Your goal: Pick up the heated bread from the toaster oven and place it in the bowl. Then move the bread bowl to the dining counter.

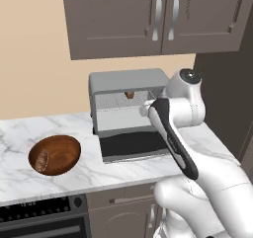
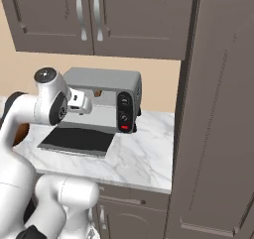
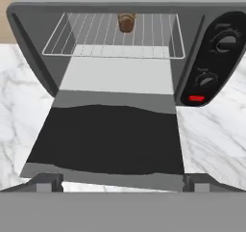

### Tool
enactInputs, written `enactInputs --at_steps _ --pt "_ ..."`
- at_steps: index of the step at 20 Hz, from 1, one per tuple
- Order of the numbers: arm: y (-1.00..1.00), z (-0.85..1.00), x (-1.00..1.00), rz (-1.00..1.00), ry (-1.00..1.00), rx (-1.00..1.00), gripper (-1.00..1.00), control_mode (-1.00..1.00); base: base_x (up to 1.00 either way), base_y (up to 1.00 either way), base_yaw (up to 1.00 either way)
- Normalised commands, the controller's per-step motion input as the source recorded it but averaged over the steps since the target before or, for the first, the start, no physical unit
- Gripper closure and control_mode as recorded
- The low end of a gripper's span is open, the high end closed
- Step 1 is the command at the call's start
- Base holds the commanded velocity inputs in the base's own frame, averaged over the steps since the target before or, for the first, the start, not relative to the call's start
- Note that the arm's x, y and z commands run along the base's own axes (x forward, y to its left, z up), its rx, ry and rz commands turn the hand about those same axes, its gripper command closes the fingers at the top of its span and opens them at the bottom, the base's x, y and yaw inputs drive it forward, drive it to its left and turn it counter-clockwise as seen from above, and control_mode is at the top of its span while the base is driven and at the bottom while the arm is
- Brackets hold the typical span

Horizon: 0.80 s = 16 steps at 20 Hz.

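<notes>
Brown heated bread sits at the rear of the toaster oven rack, door lowered. Claw, jaws wide and empty, faces the opening. Retrieval step in hand; next calls for reaching deep inside.

Even flat light — soft shadows, slightly blurry

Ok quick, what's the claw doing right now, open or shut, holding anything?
Claw: open and empty, in front of the toaster oven, above its dropped door; the bread sits on the rack at the back.
</notes>
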Motion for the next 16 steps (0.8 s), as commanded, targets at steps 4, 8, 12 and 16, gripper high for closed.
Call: enactInputs --at_steps 4,8,12,16 --pt "0.18 0.05 0.16 -0.09 -0.38 0.05 -1.0 -1.0 0.0 0.0 0.0" --pt "0.06 0.01 0.17 -0.09 -0.36 0.03 -1.0 -1.0 0.0 0.0 0.0" --pt "0.0 0.02 0.17 -0.04 -0.24 0.01 -1.0 -1.0 0.0 0.0 0.0" --pt "0.0 0.02 0.08 0.0 -0.05 0.0 -1.0 -1.0 0.0 0.0 0.0"
